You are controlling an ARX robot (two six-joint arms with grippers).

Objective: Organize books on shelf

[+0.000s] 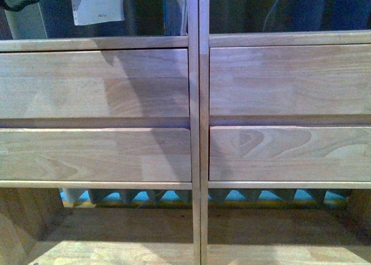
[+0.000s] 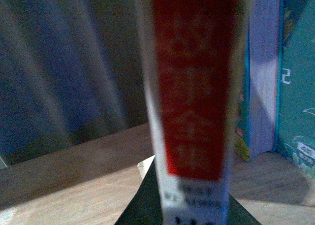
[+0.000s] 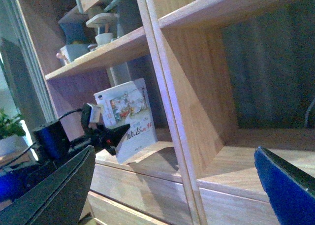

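Note:
My left gripper (image 3: pixel 106 136) is shut on a book (image 3: pixel 127 119) with a white printed cover and holds it upright over the floor of the left open compartment of the light wood shelf (image 3: pixel 187 136). In the left wrist view the book's spine (image 2: pixel 192 102), red above and white below, fills the middle, between the dark fingers (image 2: pixel 142 205). The same book (image 1: pixel 95 4) shows at the top left of the front view. Teal-covered books (image 2: pixel 295 87) stand upright beside it in the compartment. My right gripper (image 3: pixel 172 185) is open and empty, in front of the shelf's upright divider.
Four plain drawer fronts (image 1: pixel 93 85) fill the front view, with open compartments (image 1: pixel 116 230) below. Cups and small ornaments (image 3: pixel 98 30) sit on the upper shelf board. A dark blue curtain (image 2: pixel 59 72) hangs behind the open back. A green plant (image 3: pixel 10 126) is off to the side.

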